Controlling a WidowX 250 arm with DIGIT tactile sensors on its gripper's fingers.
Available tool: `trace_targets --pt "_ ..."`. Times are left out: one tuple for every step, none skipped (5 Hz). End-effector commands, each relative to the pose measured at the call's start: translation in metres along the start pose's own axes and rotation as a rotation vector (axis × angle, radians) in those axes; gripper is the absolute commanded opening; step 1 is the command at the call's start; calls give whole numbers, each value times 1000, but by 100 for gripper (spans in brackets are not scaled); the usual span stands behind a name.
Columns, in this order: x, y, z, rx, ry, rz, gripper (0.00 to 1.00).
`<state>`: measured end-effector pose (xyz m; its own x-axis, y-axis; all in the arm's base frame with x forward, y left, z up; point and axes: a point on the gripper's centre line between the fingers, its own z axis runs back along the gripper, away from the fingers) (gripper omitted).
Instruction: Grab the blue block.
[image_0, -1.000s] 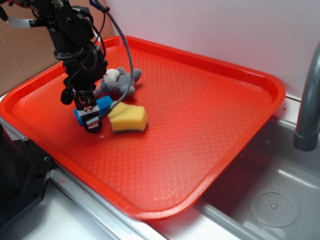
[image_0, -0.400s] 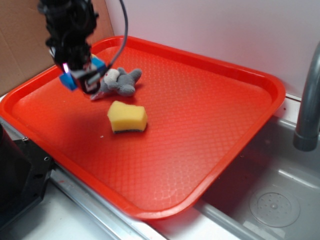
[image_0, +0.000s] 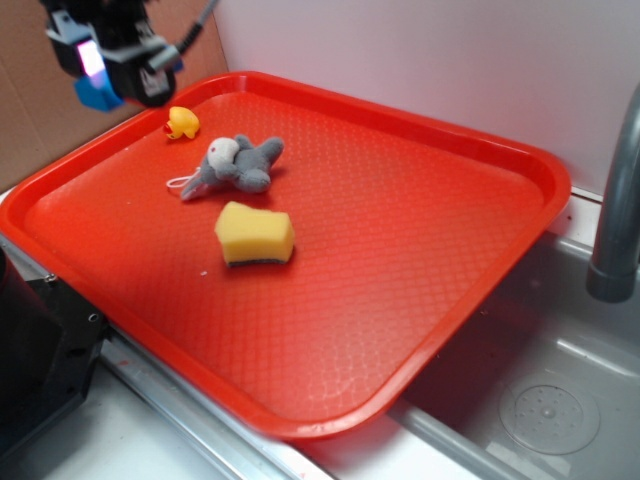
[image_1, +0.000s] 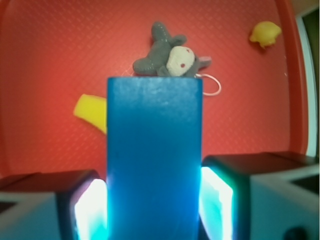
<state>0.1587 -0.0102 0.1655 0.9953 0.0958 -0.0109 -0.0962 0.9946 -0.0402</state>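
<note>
The blue block (image_1: 155, 160) is a smooth bright-blue bar that fills the middle of the wrist view, clamped between both pads. My gripper (image_0: 112, 68) is shut on it and hangs high over the far left corner of the red tray (image_0: 430, 260), well clear of its floor. In the exterior view only one end of the blue block (image_0: 97, 95) sticks out below the black fingers (image_0: 150, 72). The arm above is cut off by the frame.
On the tray lie a yellow sponge (image_0: 255, 235), a grey plush mouse (image_0: 232, 165) and a small yellow duck (image_0: 181, 122). A grey faucet pipe (image_0: 612, 200) and sink basin (image_0: 545, 410) are at the right. Brown cardboard (image_0: 30, 110) stands behind the tray's left side.
The gripper has risen from the tray floor beside the sponge up and to the back left, carrying the blue block. The duck, hidden before, now shows.
</note>
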Motion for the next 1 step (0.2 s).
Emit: trace_targets --pt "4 14 27 -53 -53 122 0"
